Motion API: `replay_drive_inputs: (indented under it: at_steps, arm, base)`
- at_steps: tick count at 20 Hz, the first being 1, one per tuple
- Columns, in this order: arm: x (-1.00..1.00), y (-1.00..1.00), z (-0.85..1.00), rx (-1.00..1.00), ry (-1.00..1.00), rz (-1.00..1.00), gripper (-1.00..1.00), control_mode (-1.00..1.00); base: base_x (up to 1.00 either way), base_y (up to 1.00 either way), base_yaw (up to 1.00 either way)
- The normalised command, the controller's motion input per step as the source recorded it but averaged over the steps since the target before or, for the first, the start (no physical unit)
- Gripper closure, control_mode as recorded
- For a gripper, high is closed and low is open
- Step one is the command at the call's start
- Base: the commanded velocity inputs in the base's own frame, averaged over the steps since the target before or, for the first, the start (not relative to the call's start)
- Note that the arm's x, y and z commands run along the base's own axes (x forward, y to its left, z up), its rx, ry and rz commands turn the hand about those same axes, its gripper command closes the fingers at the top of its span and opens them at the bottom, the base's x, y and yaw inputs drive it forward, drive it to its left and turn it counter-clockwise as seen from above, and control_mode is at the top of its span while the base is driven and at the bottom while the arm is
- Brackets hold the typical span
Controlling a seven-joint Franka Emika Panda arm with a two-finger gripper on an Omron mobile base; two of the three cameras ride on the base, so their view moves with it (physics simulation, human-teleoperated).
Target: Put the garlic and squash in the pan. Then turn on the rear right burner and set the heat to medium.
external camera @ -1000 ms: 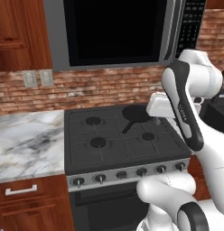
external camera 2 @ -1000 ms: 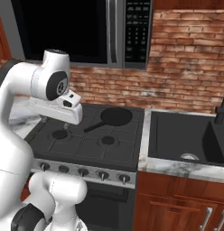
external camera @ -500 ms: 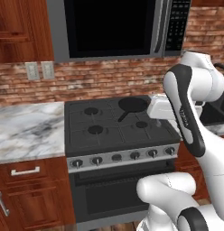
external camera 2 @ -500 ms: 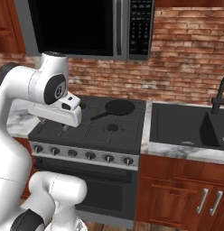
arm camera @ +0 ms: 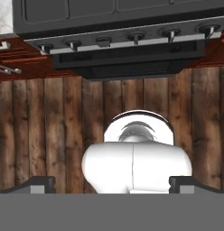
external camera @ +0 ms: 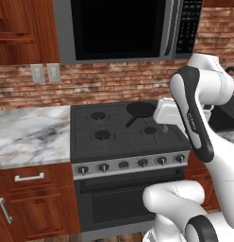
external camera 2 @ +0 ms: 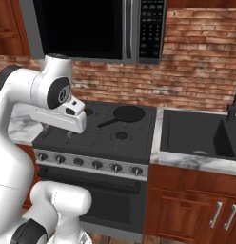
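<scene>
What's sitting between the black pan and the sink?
Nothing: in the right base view, only bare stovetop and a marble counter strip separate the pan from the sink.

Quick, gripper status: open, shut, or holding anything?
Gripper: open, jaws spread wide, nothing between the fingertips; it points down at the wood floor in front of the stove.
</scene>
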Motion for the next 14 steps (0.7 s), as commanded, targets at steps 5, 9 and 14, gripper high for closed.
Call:
replay_drive_inputs:
  at_steps: [5, 9, 14]
  arm:
    - [0.0, 0.0, 0.0, 0.0, 0.0, 0.0, -1.0, 1.0]
    - [0.0, 0.0, 0.0, 0.0, 0.0, 0.0, -1.0, 1.0]
    - [0.0, 0.0, 0.0, 0.0, 0.0, 0.0, -1.0, 1.0]
  base:
    - [0.0, -0.43, -0.01]
    - [0.0, -0.64, 0.0]
    - [0.13, -0.73, 0.01]
